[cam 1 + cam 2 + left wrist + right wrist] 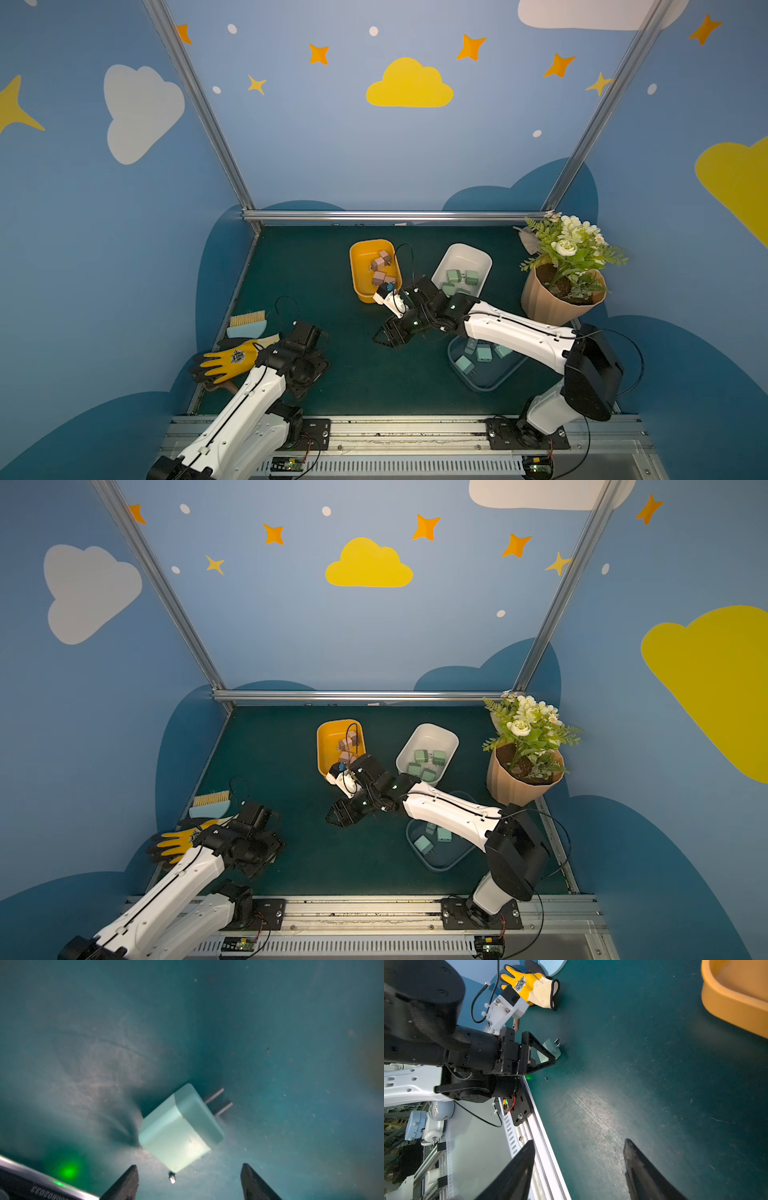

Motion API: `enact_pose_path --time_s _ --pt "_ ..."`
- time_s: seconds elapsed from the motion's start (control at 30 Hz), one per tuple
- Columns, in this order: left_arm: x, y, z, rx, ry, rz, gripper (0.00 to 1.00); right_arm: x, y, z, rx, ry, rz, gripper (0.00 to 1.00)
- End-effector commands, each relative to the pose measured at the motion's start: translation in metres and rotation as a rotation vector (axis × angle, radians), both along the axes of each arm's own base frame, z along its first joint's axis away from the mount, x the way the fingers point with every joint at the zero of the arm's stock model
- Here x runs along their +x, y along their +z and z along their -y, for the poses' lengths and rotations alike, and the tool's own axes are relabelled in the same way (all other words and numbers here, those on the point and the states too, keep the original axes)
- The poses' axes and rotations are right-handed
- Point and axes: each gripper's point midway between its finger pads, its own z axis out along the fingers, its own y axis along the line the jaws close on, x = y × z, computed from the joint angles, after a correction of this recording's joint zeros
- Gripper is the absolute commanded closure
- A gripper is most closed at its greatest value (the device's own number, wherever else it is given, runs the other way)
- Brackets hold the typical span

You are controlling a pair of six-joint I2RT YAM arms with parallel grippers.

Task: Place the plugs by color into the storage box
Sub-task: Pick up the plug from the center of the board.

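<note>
**Top views.** Dark green mat [345, 374] over the bench. Blue walls [332, 158] with painted clouds and stars on three sides. Aluminium frame bar [395, 215] along the far edge, slotted rail [415, 432] along the near edge.

Three bins:
- orange bin [356, 286] at far centre
- white bin [465, 254] just right of it
- dark blue bin [490, 384] toward the near right

Plugs grouped by colour:
- four pink plugs [378, 263] in the orange bin
- at least four green plugs [471, 277] in the white bin
- at least three teal plugs [463, 365] in the dark blue bin, partly hidden under the right arm [511, 332]

One flower pot [552, 307] in the far right corner. One brush [248, 322] and one yellow glove [232, 359] at the left edge. Right gripper [381, 341] over bare mat at mid-bench, between orange bin and dark blue bin. Left arm [249, 399] bent over the near left area, claw state not readable here.

**Left wrist.** Mat only, dusty and scratched, with a green lamp glow. One loose teal plug [180, 1126] flat on the mat, prongs pointing away from the claw. Left gripper [189, 1180] with jaws apart, tips just short of the plug, no contact. One small metal bit [172, 1178] on the mat between the tips.

**Right wrist.** Mat worn pale toward the near edge, with the rail and a white surface beyond it. Right gripper jaws apart, nothing between them, bare mat beneath. Loose teal plug [550, 1045] on the mat toward the near left corner, partly behind one finger of the left gripper. One glove near the left edge. One corner of the orange bin in view.
</note>
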Motion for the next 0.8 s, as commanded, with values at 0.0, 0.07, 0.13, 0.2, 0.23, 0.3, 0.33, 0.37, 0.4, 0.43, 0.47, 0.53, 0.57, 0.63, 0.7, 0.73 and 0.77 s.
enact_pose_path --time_s 0.0,0.07,0.13,0.2,0.23,0.3,0.33,0.37,0.4,0.43,0.47,0.53,0.57,0.63,0.7,0.73,0.77 --pt "0.008 -0.003 -0.003 0.009 -0.03 0.002 0.24 -0.001 0.018 0.002 0.036 -0.003 0.041 0.33" --pt "0.011 -0.006 -0.006 0.018 -0.021 -0.003 0.25 -0.001 0.016 0.003 0.028 -0.006 0.043 0.33" --pt "0.014 -0.009 -0.008 0.017 -0.024 -0.005 0.25 -0.001 0.015 0.004 0.026 -0.009 0.044 0.33" --pt "0.016 -0.012 -0.008 0.016 -0.029 -0.012 0.27 -0.001 0.014 0.005 0.031 -0.013 0.043 0.33" --pt "0.017 -0.014 -0.008 0.018 -0.042 -0.015 0.28 -0.001 0.013 0.005 0.034 -0.012 0.041 0.33" --pt "0.017 -0.017 -0.01 0.034 -0.071 -0.022 0.28 -0.001 0.012 0.005 0.035 -0.013 0.04 0.33" --pt "0.016 -0.019 -0.012 0.045 -0.072 -0.03 0.29 -0.001 0.011 0.005 0.038 -0.015 0.043 0.33" --pt "0.015 -0.02 -0.013 0.052 -0.076 -0.035 0.3 -0.001 0.01 0.005 0.039 -0.016 0.045 0.33" --pt "0.015 -0.021 -0.013 0.051 -0.076 -0.039 0.31 0.0 0.008 0.006 0.042 -0.019 0.044 0.33" --pt "0.015 -0.021 -0.013 0.05 -0.077 -0.039 0.32 0.0 0.007 0.005 0.048 -0.019 0.046 0.33" --pt "0.014 -0.022 -0.013 0.05 -0.075 -0.04 0.33 0.001 0.007 0.005 0.054 -0.021 0.046 0.32" --pt "0.015 -0.022 -0.014 0.057 -0.073 -0.034 0.36 0.001 0.007 0.004 0.065 -0.016 0.041 0.32" --pt "0.014 -0.022 -0.016 0.063 -0.073 -0.033 0.39 0.001 0.008 0.004 0.073 -0.013 0.042 0.33" --pt "0.014 -0.022 -0.017 0.07 -0.077 -0.024 0.42 0.002 0.008 0.004 0.079 -0.014 0.045 0.32" --pt "0.011 -0.024 -0.021 0.096 -0.077 -0.031 0.47 0.004 0.008 0.004 0.088 -0.016 0.05 0.33" --pt "0.009 -0.026 -0.023 0.102 -0.072 -0.038 0.48 0.005 0.008 0.004 0.09 -0.019 0.051 0.33" --pt "0.009 -0.027 -0.023 0.1 -0.069 -0.039 0.5 0.007 0.008 0.005 0.092 -0.024 0.056 0.32"
